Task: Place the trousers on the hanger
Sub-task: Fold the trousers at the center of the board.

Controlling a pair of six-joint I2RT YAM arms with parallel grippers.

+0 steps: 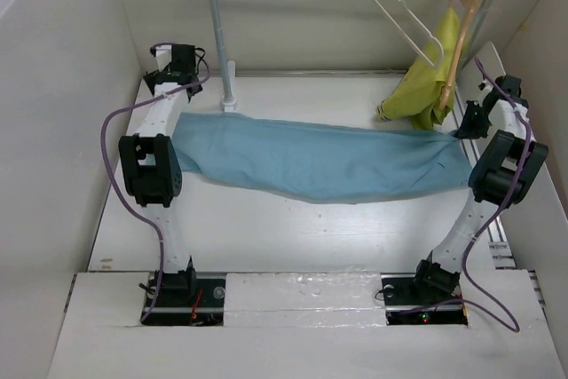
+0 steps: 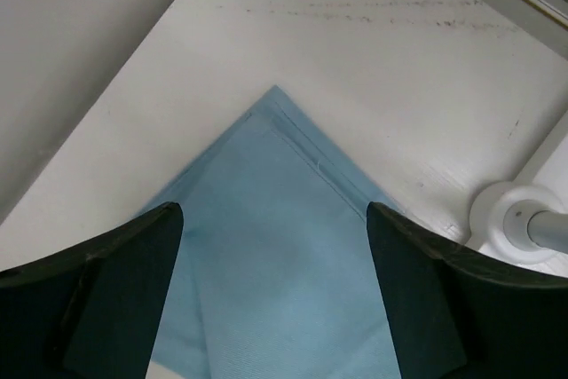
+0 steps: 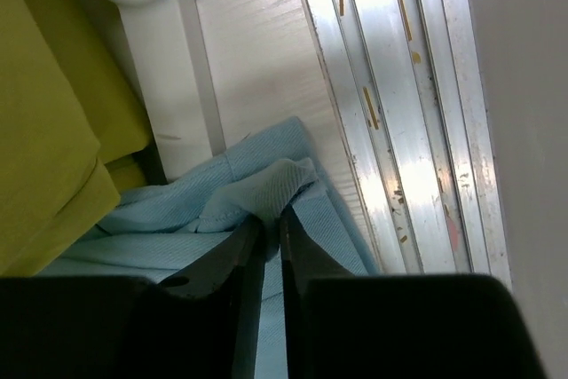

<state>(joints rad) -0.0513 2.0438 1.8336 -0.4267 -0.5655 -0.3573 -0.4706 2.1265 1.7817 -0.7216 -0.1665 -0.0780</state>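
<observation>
Right hand (image 3: 267, 219) pinches trousers (image 3: 256, 185) — wrist and top views.

Both arms share one build. The left arm (image 1: 162, 120) and the right arm (image 1: 466, 224) have white, tube-like links joined by bulky black joint housings. The largest is a rounded black elbow block (image 1: 151, 170) on the left, with a matching right elbow block (image 1: 508, 166). A pale purple left cable (image 1: 108, 144) runs in a loose loop beside its arm, and a like right cable (image 1: 497, 308) trails beside the other. The left base (image 1: 177, 290) is black, as is the right base (image 1: 424, 295), which carries tiny red and green lights. The left gripper (image 2: 275, 215) has broad, matte dark fingers (image 2: 106, 299) with rounded corners. The right gripper (image 3: 269, 219) has dark fingertips (image 3: 311, 255) with glossy edges.
</observation>
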